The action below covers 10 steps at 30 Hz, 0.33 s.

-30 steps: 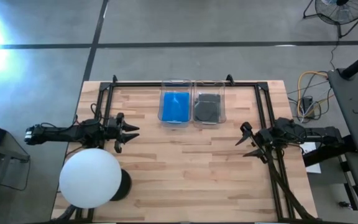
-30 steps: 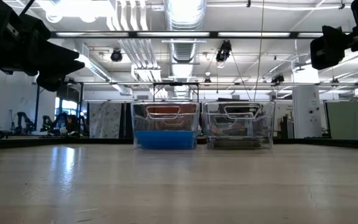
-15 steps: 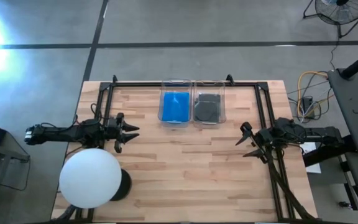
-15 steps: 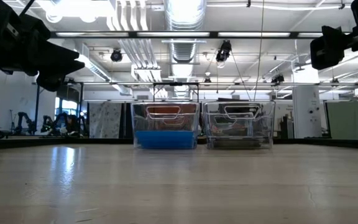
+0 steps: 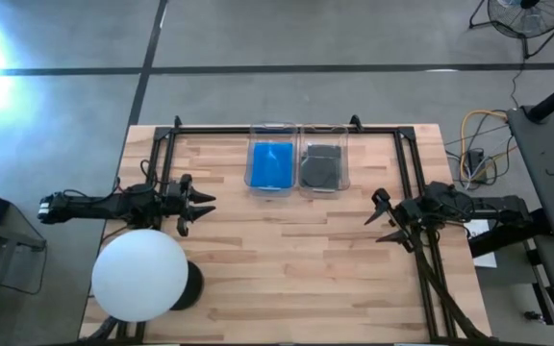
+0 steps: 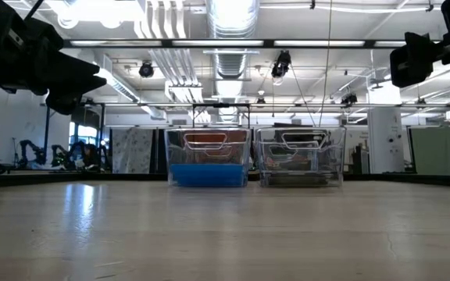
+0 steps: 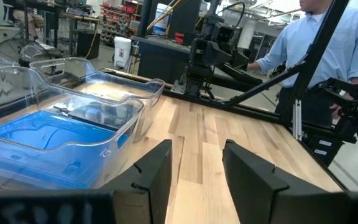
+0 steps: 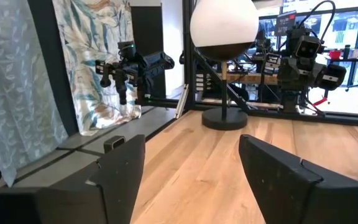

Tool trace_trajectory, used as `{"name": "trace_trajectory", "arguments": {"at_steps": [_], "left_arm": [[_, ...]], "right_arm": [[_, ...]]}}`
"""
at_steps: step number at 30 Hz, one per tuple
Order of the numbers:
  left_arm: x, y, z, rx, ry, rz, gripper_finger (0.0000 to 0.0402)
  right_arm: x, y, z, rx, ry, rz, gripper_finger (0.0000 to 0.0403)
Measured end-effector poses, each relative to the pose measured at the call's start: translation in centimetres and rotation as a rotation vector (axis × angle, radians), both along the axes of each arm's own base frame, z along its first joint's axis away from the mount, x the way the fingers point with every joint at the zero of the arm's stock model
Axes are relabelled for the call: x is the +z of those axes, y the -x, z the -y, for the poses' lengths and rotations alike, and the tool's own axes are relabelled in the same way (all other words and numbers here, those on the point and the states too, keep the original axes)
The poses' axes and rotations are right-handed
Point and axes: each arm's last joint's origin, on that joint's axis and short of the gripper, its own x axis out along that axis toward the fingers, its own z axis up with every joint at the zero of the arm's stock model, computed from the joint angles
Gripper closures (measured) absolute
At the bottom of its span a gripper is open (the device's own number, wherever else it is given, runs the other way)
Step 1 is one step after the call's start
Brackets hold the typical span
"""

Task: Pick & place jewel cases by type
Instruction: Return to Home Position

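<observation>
Finds the blue jewel cases (image 5: 271,163) lying flat in the left clear bin (image 5: 273,126) at the far middle of the bench (image 5: 287,279). Finds the dark jewel cases (image 5: 321,167) lying flat in the right clear bin (image 5: 324,128), which touches the first bin. Cannot count either stack from above. Sees no case loose on the boards, so judges the sorting done and only the parking of the arms left.

Places the left gripper (image 5: 198,211) over the bench's left side, well apart from the bins, with fingers spread and nothing between them. Places the right gripper (image 5: 378,217) over the right side, likewise spread wide and empty. Notes a white globe lamp (image 5: 139,275) at the near left corner, just beside the left arm, and a person in a pale blue shirt (image 7: 319,43) beyond the bench.

Reckons each case light, thin and stiff, with a glossy hard shell likely to slip under smooth pads and to crack at a corner or hinge if squeezed hard. Expects little to pinch while a case lies flat in a stack. Would take hold across two opposite edges, near the middle of the sides, with gentle closing force and a level lift clear of the bin wall.
</observation>
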Motion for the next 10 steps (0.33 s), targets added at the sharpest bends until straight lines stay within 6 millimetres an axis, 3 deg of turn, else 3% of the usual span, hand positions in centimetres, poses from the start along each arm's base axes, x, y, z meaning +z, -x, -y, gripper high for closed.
{"name": "trace_trajectory", "arguments": {"at_steps": [10], "left_arm": [[0.00, 0.00, 0.00, 0.000, 0.000, 0.000, 0.0276]], "right_arm": [[-0.01, 0.00, 0.00, 0.000, 0.000, 0.000, 0.0145]]}}
